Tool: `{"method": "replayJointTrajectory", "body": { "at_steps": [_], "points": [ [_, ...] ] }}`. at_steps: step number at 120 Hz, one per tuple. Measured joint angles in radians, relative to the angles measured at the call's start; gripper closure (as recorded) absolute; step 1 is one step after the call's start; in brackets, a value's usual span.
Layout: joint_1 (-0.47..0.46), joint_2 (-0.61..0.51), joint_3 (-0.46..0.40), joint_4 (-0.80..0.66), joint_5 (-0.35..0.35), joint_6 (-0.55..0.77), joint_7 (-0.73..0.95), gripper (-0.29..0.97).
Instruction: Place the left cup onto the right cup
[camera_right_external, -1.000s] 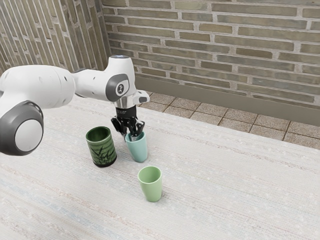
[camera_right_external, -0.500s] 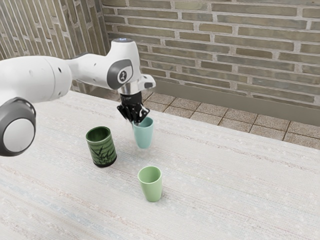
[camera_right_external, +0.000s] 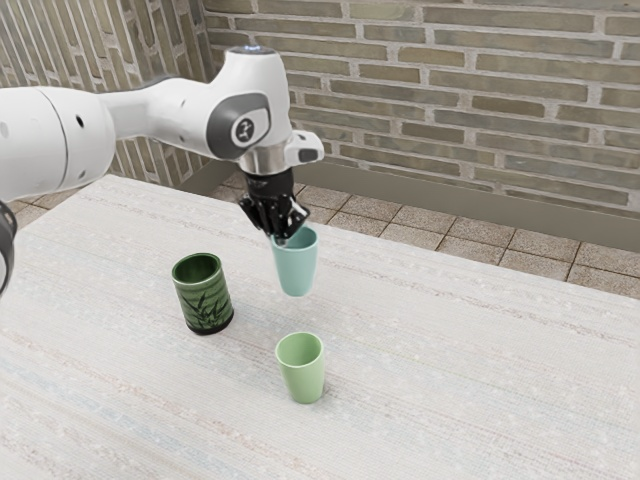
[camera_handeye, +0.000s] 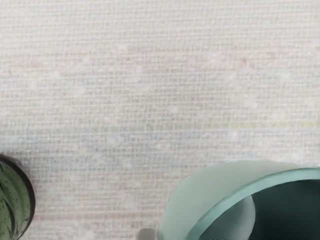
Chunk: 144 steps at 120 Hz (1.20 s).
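A teal cup (camera_right_external: 296, 262) hangs in the air above the table, slightly tilted, with my black gripper (camera_right_external: 281, 229) shut on its rim. Its rim and outer wall appear close under my hand in the wrist view as the teal cup (camera_handeye: 235, 200). A light green cup (camera_right_external: 301, 367) stands upright on the table, below the held cup and nearer the front edge. The held cup is well clear of the table and apart from the green one.
A dark green patterned cup (camera_right_external: 203, 292) stands on the table to the exterior view's left of the held cup; its edge also shows as the dark cup (camera_handeye: 12, 200). The pale woven table (camera_right_external: 480, 380) stretches wide to the exterior view's right. A brick wall stands behind.
My gripper has lifted the teal cup off the table and carried it up and a little toward the exterior view's right. The two other cups have not moved.
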Motion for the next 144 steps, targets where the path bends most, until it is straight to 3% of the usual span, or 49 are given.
{"method": "replayJointTrajectory", "body": {
  "at_steps": [85, 144],
  "points": [
    [-0.120, -0.219, 0.000, -0.289, 0.001, 0.078, -0.098, 0.79],
    [-0.127, -0.241, 0.001, -0.369, -0.006, 0.098, -0.154, 0.79]
  ]
}}
